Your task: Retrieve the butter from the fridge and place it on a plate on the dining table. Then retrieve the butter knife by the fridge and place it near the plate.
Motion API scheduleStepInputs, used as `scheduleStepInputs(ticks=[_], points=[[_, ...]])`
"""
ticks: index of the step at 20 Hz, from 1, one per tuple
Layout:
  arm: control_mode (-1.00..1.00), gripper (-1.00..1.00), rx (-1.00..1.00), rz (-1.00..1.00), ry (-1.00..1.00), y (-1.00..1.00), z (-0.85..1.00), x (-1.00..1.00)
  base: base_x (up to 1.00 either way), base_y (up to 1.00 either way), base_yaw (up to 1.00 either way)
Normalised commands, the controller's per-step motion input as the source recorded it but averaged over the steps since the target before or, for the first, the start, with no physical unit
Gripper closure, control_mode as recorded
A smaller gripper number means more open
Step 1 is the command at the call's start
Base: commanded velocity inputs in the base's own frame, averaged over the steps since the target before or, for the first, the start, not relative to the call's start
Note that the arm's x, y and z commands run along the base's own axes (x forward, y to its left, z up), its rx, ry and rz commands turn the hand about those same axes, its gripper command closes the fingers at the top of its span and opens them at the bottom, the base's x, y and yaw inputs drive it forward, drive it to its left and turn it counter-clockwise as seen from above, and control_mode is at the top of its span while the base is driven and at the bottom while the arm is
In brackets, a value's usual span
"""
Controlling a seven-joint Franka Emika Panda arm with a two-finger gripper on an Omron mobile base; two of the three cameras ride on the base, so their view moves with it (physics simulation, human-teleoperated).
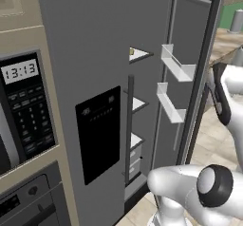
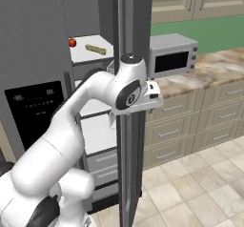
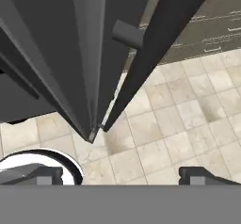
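Note:
The fridge stands with its right door swung open. The butter, a short olive-yellow stick, lies on the top shelf inside, and a corner of it peeks past the shut left door. My gripper is open with nothing between its fingertips. It hangs just outside the open door's edge, above the handle's mount, and looks down at the floor. My wrist sits against that door edge at mid height. The plate, dining table and butter knife are out of view.
A small red fruit sits left of the butter. Door bins line the open door. A built-in microwave is left of the fridge. A countertop microwave stands on a marbled counter over beige drawers. Tiled floor lies to the right.

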Motion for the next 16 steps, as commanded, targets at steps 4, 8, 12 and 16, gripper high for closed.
scheduleStepInputs(ticks=[4, 8, 12, 16], points=[[-1.0, -1.0, -0.27, -0.06, 0.09, 0.82, 0.07, 0.57, 0.0, 0.0, 0.0], [-1.0, -1.0, -0.43, 0.05, -0.1, 0.79, 0.09, 0.18, 0.0, 0.0, 0.0], [-1.0, -1.0, -0.36, 0.0, -0.25, 0.58, 0.0, 0.01, 0.0, 0.0, 0.0], [-1.0, -1.0, -0.19, 0.08, 0.01, 0.54, 0.2, 0.46, 0.0, 0.0, 0.0]])
